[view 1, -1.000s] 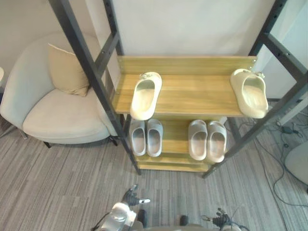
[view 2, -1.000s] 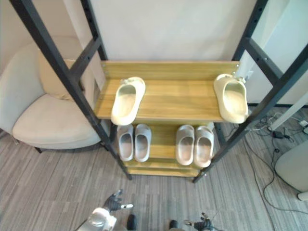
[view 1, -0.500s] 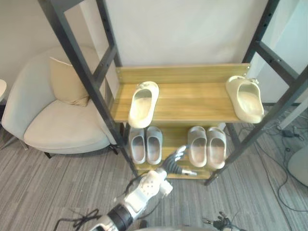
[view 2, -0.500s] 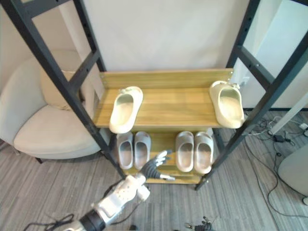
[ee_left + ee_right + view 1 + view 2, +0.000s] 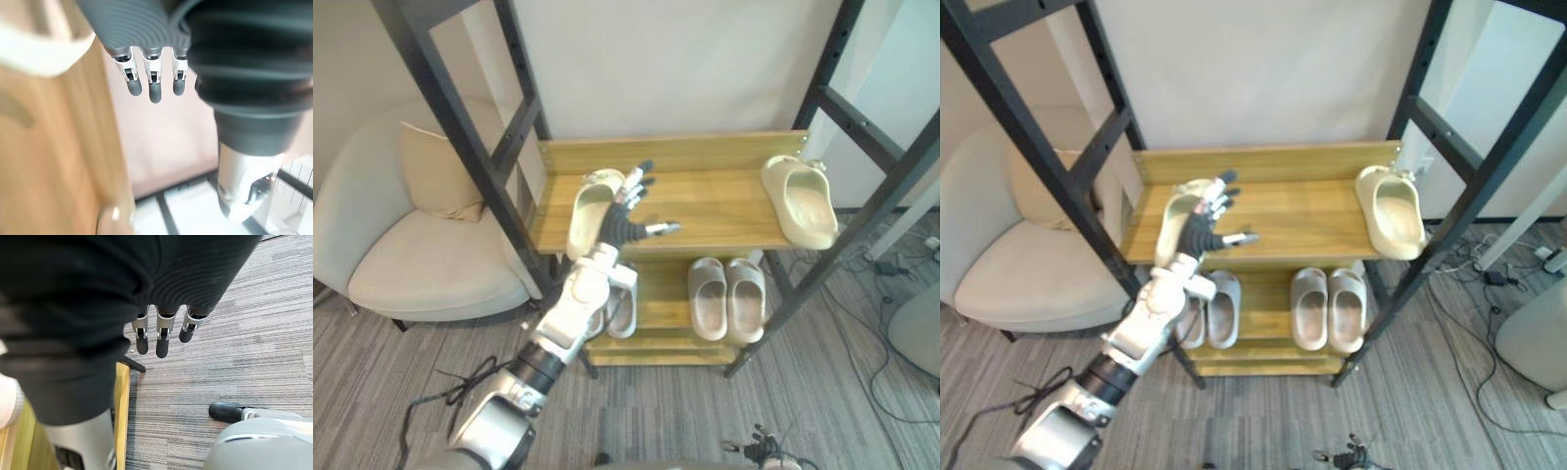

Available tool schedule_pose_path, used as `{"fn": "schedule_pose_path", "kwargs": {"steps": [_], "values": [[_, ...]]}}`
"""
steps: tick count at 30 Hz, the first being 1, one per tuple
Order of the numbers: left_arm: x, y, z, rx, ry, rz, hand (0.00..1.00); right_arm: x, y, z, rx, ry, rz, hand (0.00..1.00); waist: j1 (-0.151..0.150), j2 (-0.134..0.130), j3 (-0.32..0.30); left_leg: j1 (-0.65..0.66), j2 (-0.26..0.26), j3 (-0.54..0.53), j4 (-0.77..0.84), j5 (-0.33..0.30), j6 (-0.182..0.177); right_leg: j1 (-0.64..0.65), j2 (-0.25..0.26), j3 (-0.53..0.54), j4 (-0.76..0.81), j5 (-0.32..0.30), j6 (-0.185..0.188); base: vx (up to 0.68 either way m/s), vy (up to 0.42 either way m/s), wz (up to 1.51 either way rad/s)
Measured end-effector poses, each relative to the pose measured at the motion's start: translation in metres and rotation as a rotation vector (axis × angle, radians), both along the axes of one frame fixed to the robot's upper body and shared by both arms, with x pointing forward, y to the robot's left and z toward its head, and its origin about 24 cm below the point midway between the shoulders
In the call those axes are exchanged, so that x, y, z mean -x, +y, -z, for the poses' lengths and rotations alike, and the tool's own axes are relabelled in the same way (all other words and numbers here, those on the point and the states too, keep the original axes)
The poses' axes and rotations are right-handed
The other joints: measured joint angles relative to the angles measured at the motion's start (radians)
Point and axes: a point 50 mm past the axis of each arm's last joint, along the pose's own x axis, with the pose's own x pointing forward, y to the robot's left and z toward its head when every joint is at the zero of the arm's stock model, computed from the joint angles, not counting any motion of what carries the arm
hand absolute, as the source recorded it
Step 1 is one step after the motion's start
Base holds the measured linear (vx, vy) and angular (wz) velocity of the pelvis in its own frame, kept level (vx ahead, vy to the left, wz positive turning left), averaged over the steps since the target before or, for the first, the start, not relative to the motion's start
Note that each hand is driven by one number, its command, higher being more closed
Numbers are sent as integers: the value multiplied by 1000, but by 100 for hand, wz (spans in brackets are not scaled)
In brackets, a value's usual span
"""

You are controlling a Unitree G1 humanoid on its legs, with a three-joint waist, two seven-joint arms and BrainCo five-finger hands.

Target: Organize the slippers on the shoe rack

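A: Left hand [image 5: 625,217] up at the top shelf [image 5: 715,201] of the shoe rack, fingers splayed, holding nothing, just by the left cream slipper [image 5: 588,206].

B: Yep. Right cream slipper [image 5: 800,201] way off at that shelf's other end. Right hand [image 5: 162,340] low above the floor [image 5: 244,308], fingers loose, empty.

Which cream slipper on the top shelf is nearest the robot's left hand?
The left slipper, right beside the open left hand; the other slipper lies at the shelf's far right end.
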Motion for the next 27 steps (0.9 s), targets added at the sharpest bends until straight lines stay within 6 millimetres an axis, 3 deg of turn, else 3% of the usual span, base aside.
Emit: {"fn": "schedule_pose_path", "kwargs": {"steps": [8,14,20,27], "values": [[-30,39,-26,-146,-43,-138,0,-6,1,-1,-22,-9,-13,0,-5,-6,12,-14,0,3,0,-1,-1,-15,0,2,-1,0,-1,0,0,0],[-46,71,-44,-248,-50,-254,0,-12,-4,-3,-22,-32,20,0,-11,13,34,-32,0,16,0,-1,-2,-42,1,19,0,5,-1,-3,-6,-7],[-50,90,-47,-346,-29,-310,0,-13,-4,-4,-25,-34,20,0,-12,27,43,-35,-1,22,0,-1,-2,-48,1,25,1,5,-2,4,-4,-3],[-50,92,-46,-450,-36,-320,0,-9,-5,-3,-33,-26,31,0,-10,42,51,-34,0,24,0,-1,-2,-49,1,26,4,5,-2,-10,-3,0]]}}
